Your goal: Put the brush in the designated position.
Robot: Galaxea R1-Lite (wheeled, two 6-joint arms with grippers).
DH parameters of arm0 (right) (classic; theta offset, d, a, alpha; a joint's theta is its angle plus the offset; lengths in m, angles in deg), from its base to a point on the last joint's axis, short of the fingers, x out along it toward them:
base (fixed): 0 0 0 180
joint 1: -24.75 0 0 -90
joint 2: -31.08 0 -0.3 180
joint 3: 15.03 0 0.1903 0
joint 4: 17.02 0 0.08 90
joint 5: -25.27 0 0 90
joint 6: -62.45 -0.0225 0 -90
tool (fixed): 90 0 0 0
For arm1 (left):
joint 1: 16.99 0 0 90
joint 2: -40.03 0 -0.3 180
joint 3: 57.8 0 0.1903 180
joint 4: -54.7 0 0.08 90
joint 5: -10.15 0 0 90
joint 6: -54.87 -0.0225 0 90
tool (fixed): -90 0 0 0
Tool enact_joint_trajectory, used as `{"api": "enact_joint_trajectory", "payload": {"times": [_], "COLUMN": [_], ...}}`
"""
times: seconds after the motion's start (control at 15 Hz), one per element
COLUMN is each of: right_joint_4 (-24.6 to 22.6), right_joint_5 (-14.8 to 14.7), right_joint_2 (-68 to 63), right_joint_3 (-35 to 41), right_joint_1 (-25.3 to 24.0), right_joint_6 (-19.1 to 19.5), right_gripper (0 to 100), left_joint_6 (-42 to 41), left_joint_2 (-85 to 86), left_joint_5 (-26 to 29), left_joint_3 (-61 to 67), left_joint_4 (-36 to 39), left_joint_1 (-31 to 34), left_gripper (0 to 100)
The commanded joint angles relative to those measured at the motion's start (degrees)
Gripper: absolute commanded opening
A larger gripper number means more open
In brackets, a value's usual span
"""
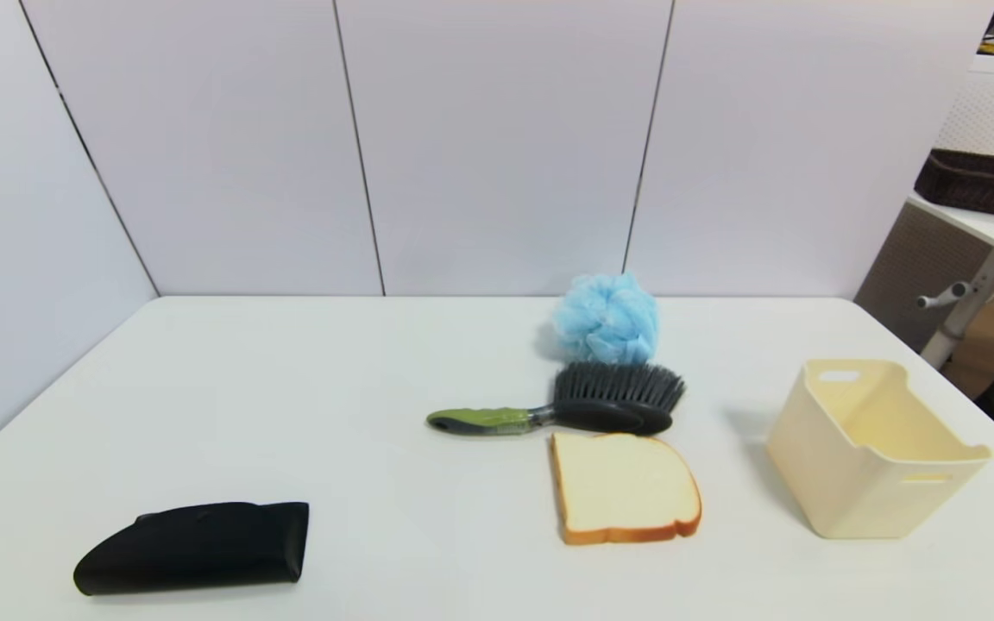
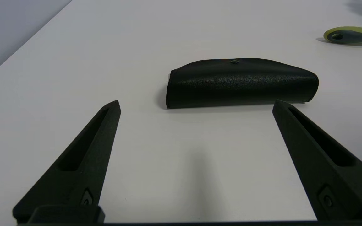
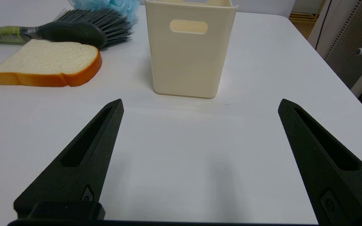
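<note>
Left claw (image 2: 195, 105): fingers spread wide, gripping nothing, hovering low over the bare white counter (image 1: 376, 362) at its near left part; out of the head view.
Black case (image 1: 195, 546): lying flat just ahead of the left claw's fingertips, apart from them, its long side across the gap between the fingers (image 2: 86, 150).
Brush (image 1: 568, 407): lying on the counter near the middle, well apart from both claws; ahead and to the right of the left claw, ahead and to the left of the right claw. Neither claw touches it.
Brush handle: green and grey, pointing toward the left claw's side; its tip shows in the left wrist view beyond the black case.
Brush head: black oval with dark grey bristles, on the right claw's side of the handle.
Blue pouf (image 1: 607, 319): just behind the bristles, farther from both claws.
Bread slice (image 1: 624, 487): flat on the counter just in front of the brush head, ahead and left of the right claw.
Cream bin (image 1: 872, 448): upright, open, directly ahead of the right claw, apart from its fingertips.
Right claw (image 3: 200, 105): fingers spread wide, gripping nothing, low over bare counter at the near right; out of the head view.
</note>
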Motion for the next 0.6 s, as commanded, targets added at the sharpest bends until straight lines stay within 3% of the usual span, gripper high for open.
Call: {"api": "enact_joint_trajectory", "payload": {"times": [0.07,0.6], "right_joint_4": [0.0,0.0], "right_joint_5": [0.0,-0.7], "right_joint_2": [-0.1,-0.1], "right_joint_3": [0.1,0.1], "right_joint_1": [0.0,0.0], "right_joint_6": [0.0,-0.3], "right_gripper": [100,100], "left_joint_6": [0.0,0.0], "left_joint_2": [-0.2,-0.2], "left_joint_5": [0.0,0.0], "left_joint_3": [0.0,0.0], "left_joint_4": [0.0,0.0], "left_joint_1": [0.0,0.0], "left_gripper": [100,100]}}
